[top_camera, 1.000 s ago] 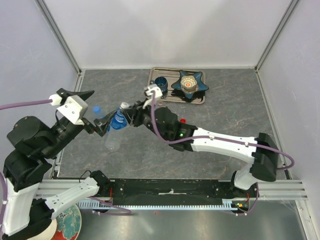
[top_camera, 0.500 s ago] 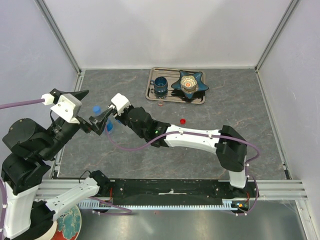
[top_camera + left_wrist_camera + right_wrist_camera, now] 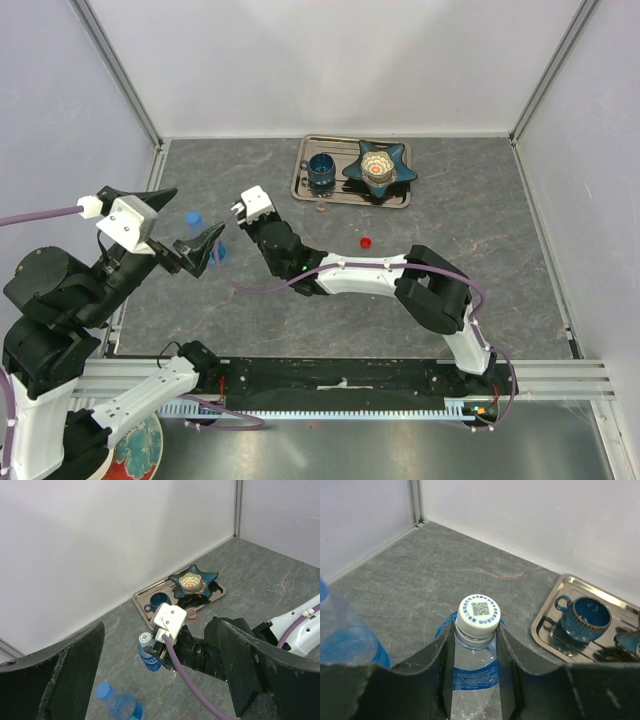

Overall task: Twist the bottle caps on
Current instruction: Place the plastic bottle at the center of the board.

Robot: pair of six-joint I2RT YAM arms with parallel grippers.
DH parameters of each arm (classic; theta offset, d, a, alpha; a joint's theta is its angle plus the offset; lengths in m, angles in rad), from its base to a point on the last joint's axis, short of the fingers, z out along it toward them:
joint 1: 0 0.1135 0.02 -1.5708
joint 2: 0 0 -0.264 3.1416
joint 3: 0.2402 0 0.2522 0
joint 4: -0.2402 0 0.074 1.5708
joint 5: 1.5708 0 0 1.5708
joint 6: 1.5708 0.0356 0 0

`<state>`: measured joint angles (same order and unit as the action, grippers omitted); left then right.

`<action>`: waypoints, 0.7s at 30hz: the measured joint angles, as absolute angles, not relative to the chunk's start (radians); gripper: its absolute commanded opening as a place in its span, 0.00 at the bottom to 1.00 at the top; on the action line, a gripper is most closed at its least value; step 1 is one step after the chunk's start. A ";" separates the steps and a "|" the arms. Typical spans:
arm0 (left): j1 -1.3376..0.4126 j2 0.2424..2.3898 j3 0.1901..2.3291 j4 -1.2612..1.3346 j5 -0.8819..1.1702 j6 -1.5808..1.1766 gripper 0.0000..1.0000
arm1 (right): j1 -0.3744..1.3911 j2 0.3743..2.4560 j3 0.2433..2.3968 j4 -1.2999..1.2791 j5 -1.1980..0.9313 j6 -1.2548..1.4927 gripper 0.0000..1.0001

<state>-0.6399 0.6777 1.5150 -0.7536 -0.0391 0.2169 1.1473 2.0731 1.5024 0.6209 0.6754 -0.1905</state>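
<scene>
Grey table [image 3: 480, 260], white walls: the right gripper [image 3: 475, 647] was clamped on an upright bottle [image 3: 474, 675] wearing a white cap [image 3: 479, 611], and the left gripper [image 3: 160, 630] stood wide open, holding nothing. Two bottles showed, the second [image 3: 122, 706] nearby under a blue cap [image 3: 103, 691]. Caps numbered three; the red cap [image 3: 366, 242] lay loose on the table.
</scene>
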 measured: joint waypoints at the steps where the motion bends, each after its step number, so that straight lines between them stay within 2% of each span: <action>1: -0.638 0.677 1.514 -0.754 -0.036 0.216 0.99 | 1.142 2.074 1.494 0.632 0.686 -0.170 0.00; 8: -0.629 0.673 1.496 -0.754 -0.017 0.203 0.99 | 1.125 2.077 1.462 0.650 0.735 -0.059 0.03; 11: -0.623 0.673 1.493 -0.754 -0.004 0.199 0.99 | 1.126 2.081 1.458 0.648 0.739 -0.022 0.10; 13: -0.622 0.673 1.493 -0.754 0.005 0.197 1.00 | 1.126 2.082 1.456 0.648 0.739 -0.004 0.19; 17: -0.617 0.673 1.492 -0.754 0.014 0.191 0.99 | 1.126 2.082 1.448 0.659 0.740 0.012 0.22; 19: -0.616 0.673 1.491 -0.754 0.028 0.187 1.00 | 1.125 2.082 1.440 0.675 0.740 0.017 0.32; 21: -0.616 0.673 1.491 -0.754 0.030 0.187 0.99 | 1.125 2.082 1.438 0.677 0.738 0.019 0.34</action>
<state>-0.6163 0.6731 1.4906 -0.7536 0.0303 0.1867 1.1248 2.0819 1.4376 0.6773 0.7383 0.0185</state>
